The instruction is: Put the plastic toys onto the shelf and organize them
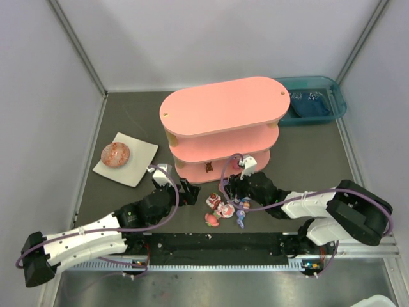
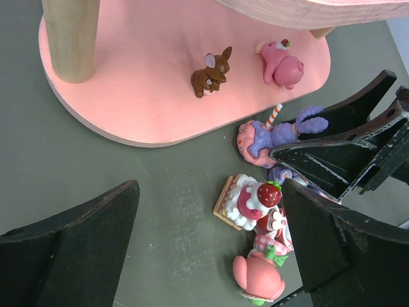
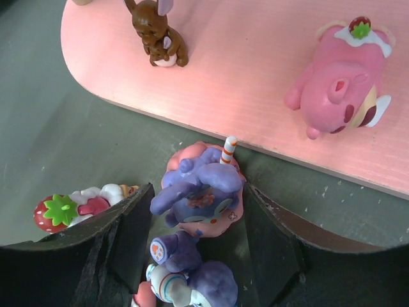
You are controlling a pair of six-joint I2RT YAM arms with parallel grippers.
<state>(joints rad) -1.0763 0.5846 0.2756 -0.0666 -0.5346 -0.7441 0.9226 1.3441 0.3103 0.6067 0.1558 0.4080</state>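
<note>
The purple bunny toy (image 3: pixel 204 198) lies lengthwise toward the shelf (image 3: pixel 255 70), its stick pointing at it. The right gripper (image 3: pixel 198 186) stands half-open astride the toy, and the left gripper (image 2: pixel 211 185) is wide and empty.

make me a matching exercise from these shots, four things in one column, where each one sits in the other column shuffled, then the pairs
Things
1. brown glossy bunny figurine
2. pink plastic figurine with a strawberry on its head
3. purple long-eared plastic figurine
4. brown-red speckled ball

Places
A. on the white square plate
B. on the grey table, between the fingers of the right gripper
C. standing on the bottom tier of the pink wooden shelf
D. lying down on that same bottom tier

Pairs: 1-C, 2-D, 3-B, 4-A
</note>
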